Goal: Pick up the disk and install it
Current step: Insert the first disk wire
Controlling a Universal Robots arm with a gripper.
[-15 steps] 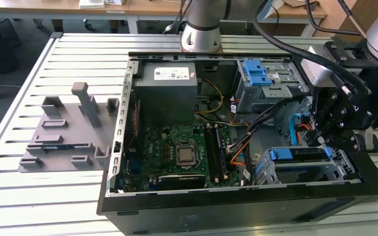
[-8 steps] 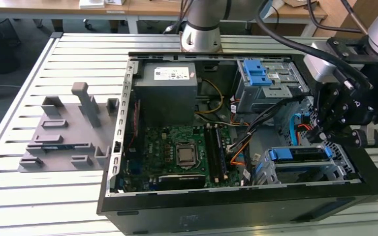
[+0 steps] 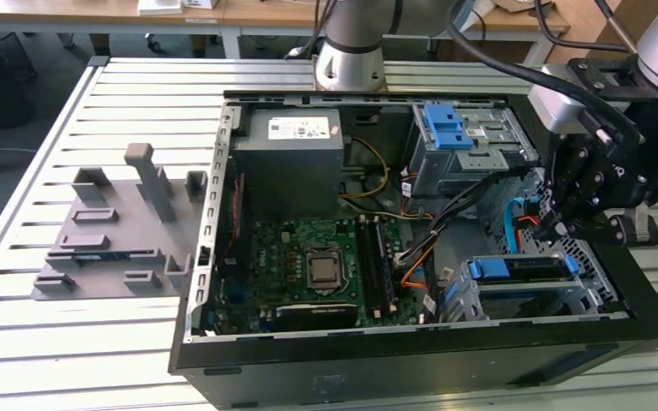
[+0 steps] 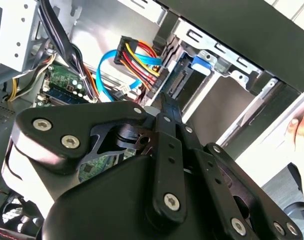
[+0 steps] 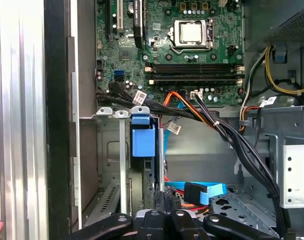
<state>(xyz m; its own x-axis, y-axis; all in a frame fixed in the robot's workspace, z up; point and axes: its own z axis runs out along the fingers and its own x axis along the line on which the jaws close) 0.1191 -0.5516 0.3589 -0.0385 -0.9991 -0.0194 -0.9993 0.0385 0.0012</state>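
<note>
The disk sits in the drive bay at the exterior view's right, near the front corner of the open computer case, with its blue frame facing up. In the first wrist view I see the disk edge-on between the bay's metal rails. In the second wrist view the disk shows its dark connector end. My gripper hangs just above the bay. Its fingers are shut with nothing between them, and the gripper points at the disk's connector end. The gripper lines up with the disk's edge.
Bundled power and blue data cables hang close beside the bay. A grey power supply, the motherboard and a second cage with a blue latch fill the case. A grey fixture lies on the slatted table. A person's hand is outside the case wall.
</note>
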